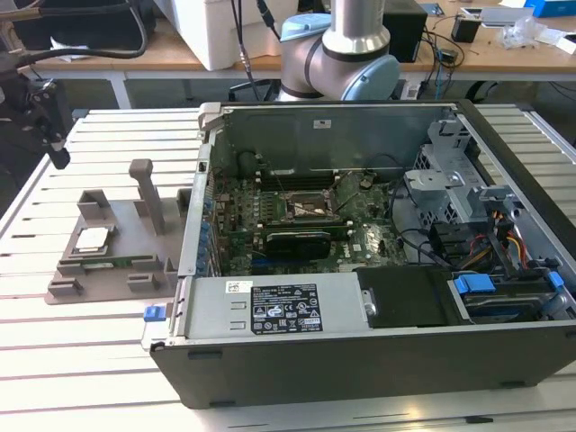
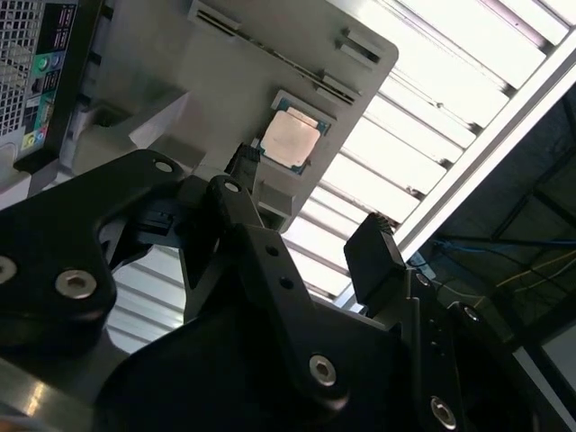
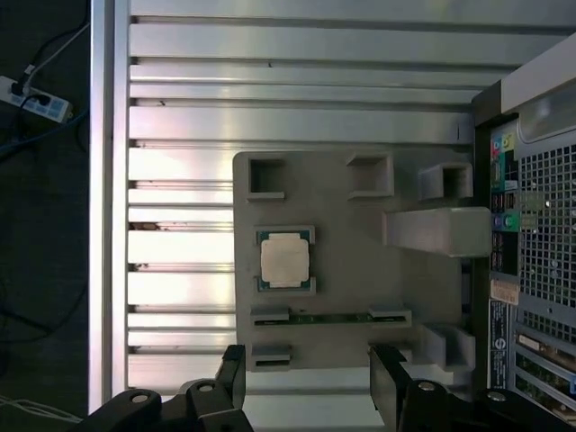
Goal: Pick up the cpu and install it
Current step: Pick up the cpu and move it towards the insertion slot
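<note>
The cpu point(image 3: 285, 259), a small square chip with a pale metal top, lies flat in a recess of the grey moulded tray point(image 3: 351, 243) on the slatted table. It also shows at the tray's left end in the exterior view as the cpu point(image 1: 93, 238), and in the second wrist view as the cpu point(image 2: 291, 140). My gripper point(image 3: 310, 382) hangs well above the tray, open, with nothing between its black fingers point(image 3: 232, 369). In the exterior view the gripper point(image 1: 49, 126) is high at the left, up and to the left of the tray point(image 1: 108, 270).
The open computer case point(image 1: 360, 333) lies to the exterior view's right of the tray, with its motherboard socket point(image 1: 304, 209) exposed. Upright posts point(image 1: 148, 193) rise from the tray. The table edge point(image 3: 108, 225) runs past the tray, with a power strip point(image 3: 36, 101) on the floor beyond.
</note>
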